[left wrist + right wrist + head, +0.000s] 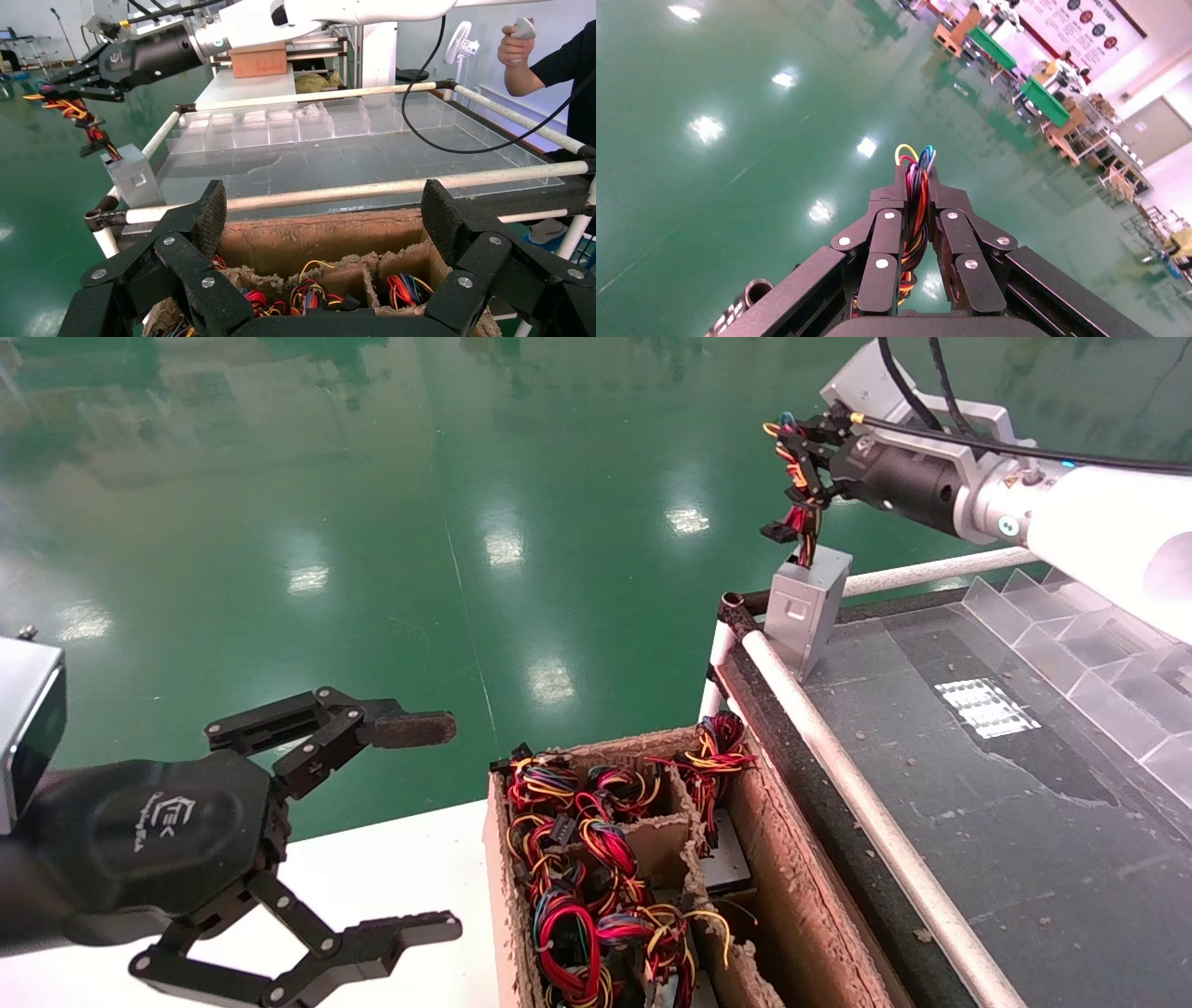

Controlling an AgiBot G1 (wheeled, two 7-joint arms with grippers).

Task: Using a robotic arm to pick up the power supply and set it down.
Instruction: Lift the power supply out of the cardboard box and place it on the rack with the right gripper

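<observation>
From my console I see the right pincer (799, 441) up at the far corner of the bench (978, 859), its two fingers closed tight on the wire bundle (803, 495) of the power supply (810, 603); the wrist camera shows the red, yellow, orange and black leads squeezed between the fingertips (947, 200) with their loops poking out past them. The power supply itself is a small silver-grey box hanging below the pincer by those wires, tilted, at the corner where two white padded rails (843, 775) meet; I cannot tell whether its lower edge touches the bench surface or the rail. To the right of it a row of clear plastic dividers (1080, 645) runs along the bench's right side. My left pincer (410, 831) hovers high on the near left over a white surface (391, 868), spread wide with nothing in it, one finger pad (410, 729) worn brown. Just beside it on the near side of the rail stands a worn cardboard box (819, 905) with partitions, its compartments stuffed with more coloured wire bundles (577, 868). In the left wrist camera a person (555, 63) stands at the bench's right end holding a controller
</observation>
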